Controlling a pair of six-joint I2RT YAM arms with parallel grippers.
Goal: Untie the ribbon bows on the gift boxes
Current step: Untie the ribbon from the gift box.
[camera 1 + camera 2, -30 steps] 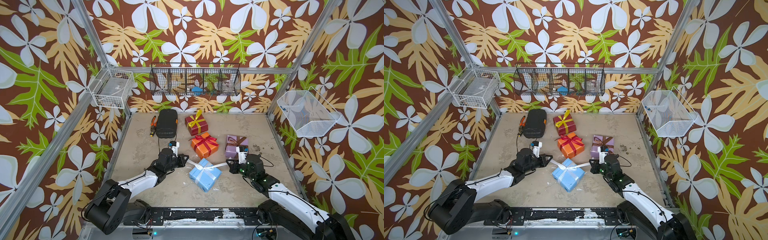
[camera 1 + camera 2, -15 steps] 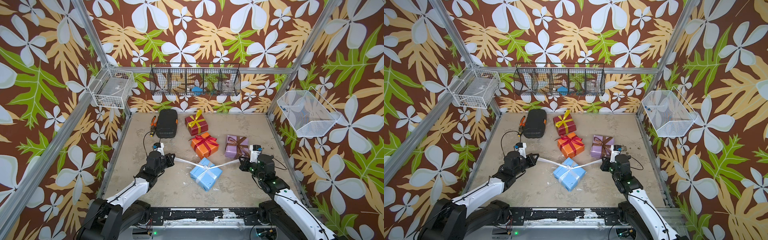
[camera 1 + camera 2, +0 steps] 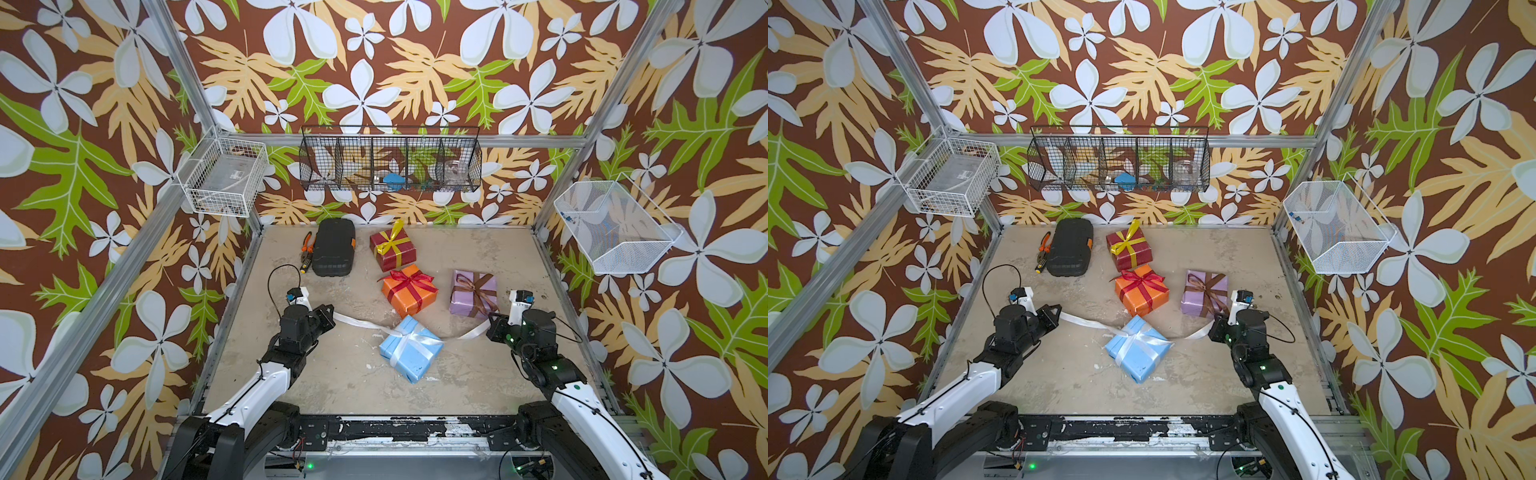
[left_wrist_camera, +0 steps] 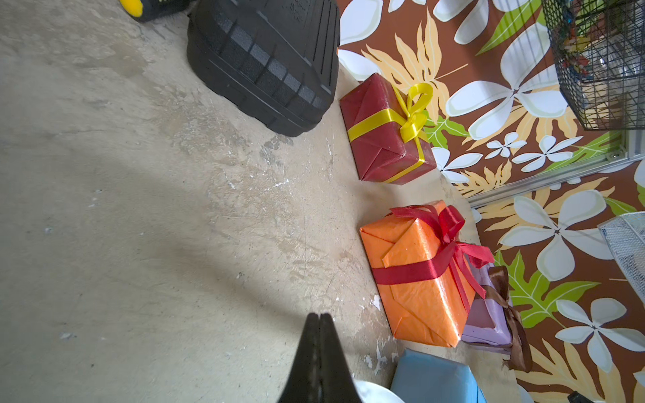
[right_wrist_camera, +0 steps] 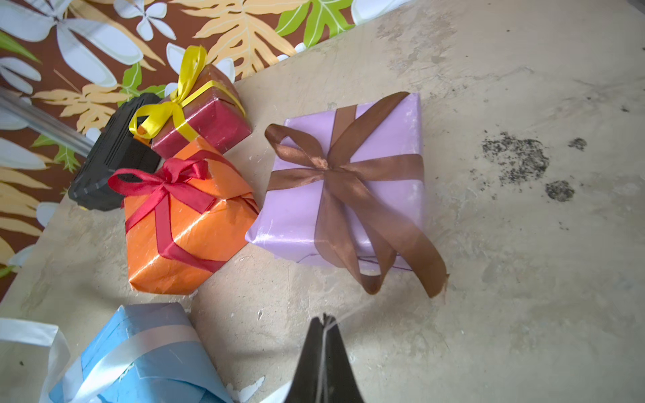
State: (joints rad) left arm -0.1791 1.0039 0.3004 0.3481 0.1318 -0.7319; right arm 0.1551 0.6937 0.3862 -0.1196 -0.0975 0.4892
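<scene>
Left hand (image 3: 331, 314): jaws pressed together, pinching one tail of the white ribbon (image 3: 357, 322).
Right hand (image 3: 489, 326): jaws pressed together on the other tail of the same ribbon; a pale strip shows at the tips in the right wrist view.

White ribbon: runs from each hand to the knot on the blue box (image 3: 411, 348). Bow loops gone; ribbon bands remain crossed over the box. Landmark for all entries below: the blue box, mid-desk (image 3: 332, 374) between the hands.

Orange box (image 3: 409, 289): just behind the blue box; red bow (image 3: 411, 281) tied.
Lilac box (image 3: 473, 292): behind the blue box, toward the right hand; brown bow (image 3: 476, 286) tied, long tails hanging over the near face.
Dark red box (image 3: 392, 249): farthest behind the blue box; yellow bow (image 3: 392, 239) tied.
Black case (image 3: 333, 247): behind the blue box, toward the left hand, with pliers (image 3: 306, 245) and a screwdriver (image 3: 304, 264) beside it.

Handling, judged: ribbons thin, soft, slick satin, likely to slip from a light pinch; boxes light paper-wrapped, likely to slide or tip when pulled. Take hold at a free tail end, not at a loop.

Writing: none legible.
</scene>
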